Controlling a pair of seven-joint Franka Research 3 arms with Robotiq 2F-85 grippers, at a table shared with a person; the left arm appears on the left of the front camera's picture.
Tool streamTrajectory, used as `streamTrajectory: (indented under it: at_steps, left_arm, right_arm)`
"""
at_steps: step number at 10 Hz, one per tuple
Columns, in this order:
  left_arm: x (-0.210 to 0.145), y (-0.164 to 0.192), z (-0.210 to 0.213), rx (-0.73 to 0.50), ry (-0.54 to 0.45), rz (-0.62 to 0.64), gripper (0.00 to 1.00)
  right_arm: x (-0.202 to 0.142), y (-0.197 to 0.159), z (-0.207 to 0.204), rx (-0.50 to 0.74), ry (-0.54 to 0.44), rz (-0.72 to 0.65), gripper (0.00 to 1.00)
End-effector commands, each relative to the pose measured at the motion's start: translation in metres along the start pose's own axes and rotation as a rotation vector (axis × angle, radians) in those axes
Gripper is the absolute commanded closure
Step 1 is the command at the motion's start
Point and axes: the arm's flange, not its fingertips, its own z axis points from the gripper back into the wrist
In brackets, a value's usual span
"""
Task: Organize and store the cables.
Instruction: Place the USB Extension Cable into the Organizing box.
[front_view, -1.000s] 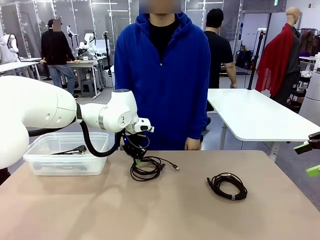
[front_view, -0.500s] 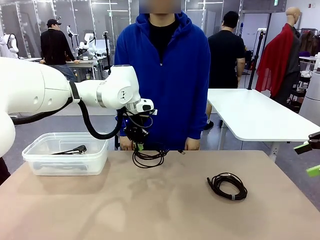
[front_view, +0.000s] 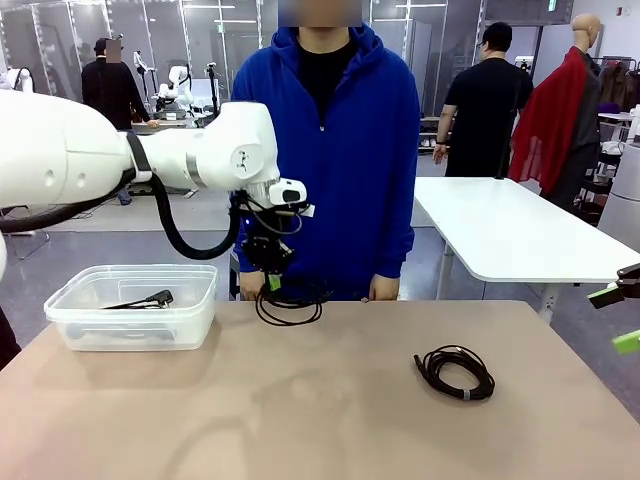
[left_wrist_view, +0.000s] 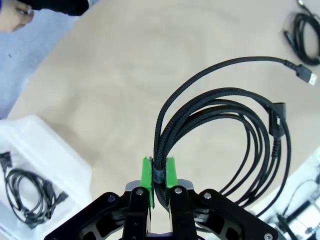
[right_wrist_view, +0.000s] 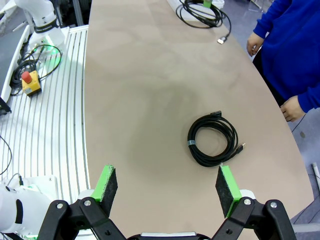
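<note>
At the left end of the table (front_view: 300, 430) stands a clear bin (front_view: 100, 330) with one stored cable (front_view: 140, 299) lying inside, its black plug toward the bin's right wall. Just right of the bin, the left gripper (front_view: 270, 285) points down over the table's far edge, its jaws pressed together on a braided cable coil (front_view: 290, 310). In the left wrist view the green pads (left_wrist_view: 146, 172) pinch the bundled strands at one spot. The loops fan out below them and two connector ends hang free above the tabletop. Behind this coil a person (front_view: 330, 150) in a blue hooded top stands at the far side, both hands low by the table edge. Further right, well apart from the held coil, a second cable coil (front_view: 455, 372) lies flat on the table, wound in a neat ring with a small band around one side. At the far right edge the right gripper (front_view: 620, 318) hangs off beside the table. Its jaws are spread wide with nothing between them, and in the right wrist view that ring lies beyond them, ahead of the right finger.
</note>
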Motion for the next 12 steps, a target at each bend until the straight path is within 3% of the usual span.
streamTrajectory:
  at_steps: [1,6,10,12]
  left_arm:
    - [-0.039,0.007,0.023,0.039,0.037,-0.039,0.92]
    - [-0.124,0.075,0.059,0.087,0.076,0.008,0.92]
    - [-0.171,0.138,0.063,0.038,-0.008,0.203,0.92]
    - [-0.192,0.164,0.065,-0.003,-0.062,0.365,0.92]
  right_arm:
    - [-0.001,0.001,-0.001,0.000,-0.008,0.003,0.00]
    - [-0.001,0.001,-0.001,0.000,-0.008,0.003,0.00]
    - [-0.001,0.001,-0.001,0.000,-0.008,0.003,0.00]
    - [-0.001,0.001,-0.001,0.000,-0.008,0.003,0.00]
